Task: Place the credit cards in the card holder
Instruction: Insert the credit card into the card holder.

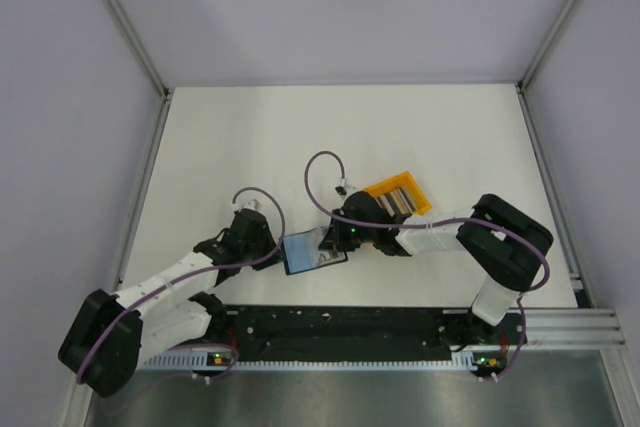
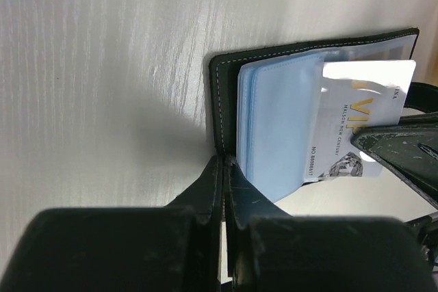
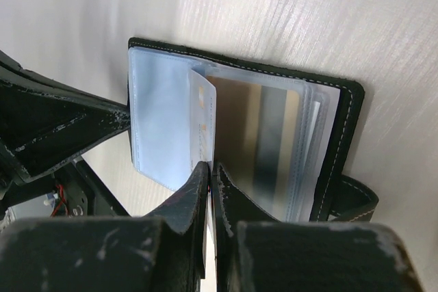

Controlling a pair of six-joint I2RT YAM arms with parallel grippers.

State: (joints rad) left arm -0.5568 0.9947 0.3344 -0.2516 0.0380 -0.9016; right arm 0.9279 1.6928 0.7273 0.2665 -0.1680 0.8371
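Note:
The card holder [image 1: 312,252] lies open on the table between the two arms, with a black stitched cover [image 2: 224,87] and pale blue sleeves [image 3: 161,121]. My left gripper [image 2: 225,162] is shut on the edge of the cover's left side. My right gripper [image 3: 210,167] is shut on a white credit card [image 2: 369,80] printed "VIP". The card stands on edge [image 3: 204,111] among the sleeves, partly inside one. Several more credit cards [image 1: 396,197] show as grey and dark stripes in the orange bin. In the top view the left gripper [image 1: 283,247] and the right gripper [image 1: 335,239] flank the holder.
The orange bin [image 1: 420,205] sits on the table just behind the right wrist. White walls with metal frame rails [image 1: 140,182] close in the table on three sides. The black base rail [image 1: 340,322] of the arms runs along the near edge.

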